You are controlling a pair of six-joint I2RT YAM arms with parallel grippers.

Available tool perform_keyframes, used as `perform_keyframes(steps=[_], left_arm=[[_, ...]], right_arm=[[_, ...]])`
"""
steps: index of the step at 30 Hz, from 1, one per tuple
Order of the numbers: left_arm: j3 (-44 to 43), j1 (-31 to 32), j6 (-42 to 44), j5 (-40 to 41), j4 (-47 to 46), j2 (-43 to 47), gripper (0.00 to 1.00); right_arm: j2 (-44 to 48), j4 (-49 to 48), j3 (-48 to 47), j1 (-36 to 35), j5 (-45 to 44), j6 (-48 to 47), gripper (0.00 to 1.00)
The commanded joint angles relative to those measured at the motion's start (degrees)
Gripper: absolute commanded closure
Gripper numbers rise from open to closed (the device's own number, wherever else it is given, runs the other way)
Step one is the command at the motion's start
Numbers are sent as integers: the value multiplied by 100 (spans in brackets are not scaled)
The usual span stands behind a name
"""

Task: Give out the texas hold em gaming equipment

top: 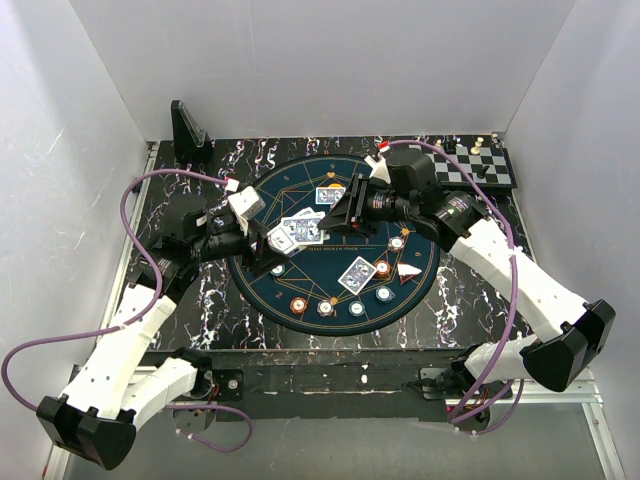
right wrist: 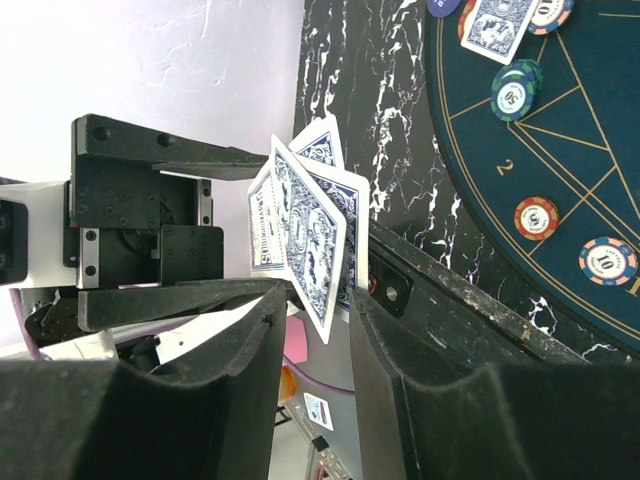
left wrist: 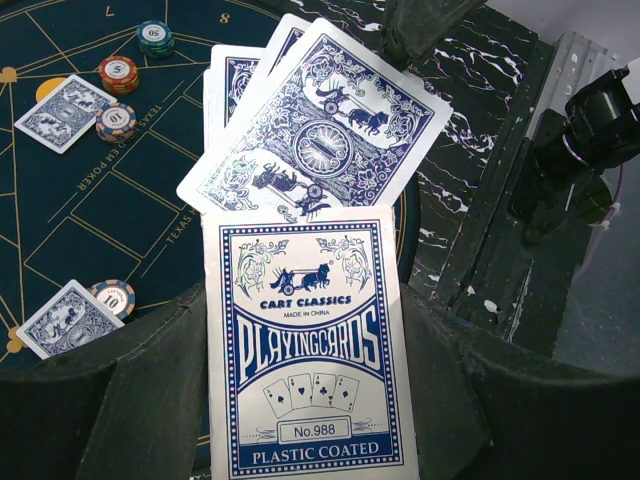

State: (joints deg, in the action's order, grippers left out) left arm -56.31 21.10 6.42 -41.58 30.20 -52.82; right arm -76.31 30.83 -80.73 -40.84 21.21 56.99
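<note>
We see the left gripper (left wrist: 300, 300) pressed together on a fan (left wrist: 320, 140) of blue-backed cards held over the mat (left wrist: 100, 220), with a printed title card nearest its camera; the right gripper (right wrist: 318, 300) stands part spread, its 2 fingers either side of the lower corners of cards in that fan, with a gap showing, not clamped. Loose cards (left wrist: 62, 112) lie face down on the mat, with chips (left wrist: 118, 72) beside or touching them; more chips sit along the mat's near rim.

The cards (left wrist: 320, 150) are blue-and-white patterned; the mat (left wrist: 100, 220) dark blue, gold-lined.
</note>
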Motion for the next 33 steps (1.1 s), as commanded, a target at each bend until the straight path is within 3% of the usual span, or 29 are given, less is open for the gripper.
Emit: perform_keyframes(steps=[1, 11, 22, 33], left_arm=[[-117, -27, 26, -148, -102, 114, 100], [-143, -27, 27, -148, -110, 87, 100], [-169, -27, 35, -148, -84, 114, 100], [-126, -19, 35, -140, -84, 149, 100]], right_arm=[[47, -332, 13, 23, 208, 40, 61], [-76, -376, 48, 23, 410, 31, 63], [-15, -1043, 558, 41, 656, 532, 67], [29, -1035, 488, 58, 604, 594, 85]])
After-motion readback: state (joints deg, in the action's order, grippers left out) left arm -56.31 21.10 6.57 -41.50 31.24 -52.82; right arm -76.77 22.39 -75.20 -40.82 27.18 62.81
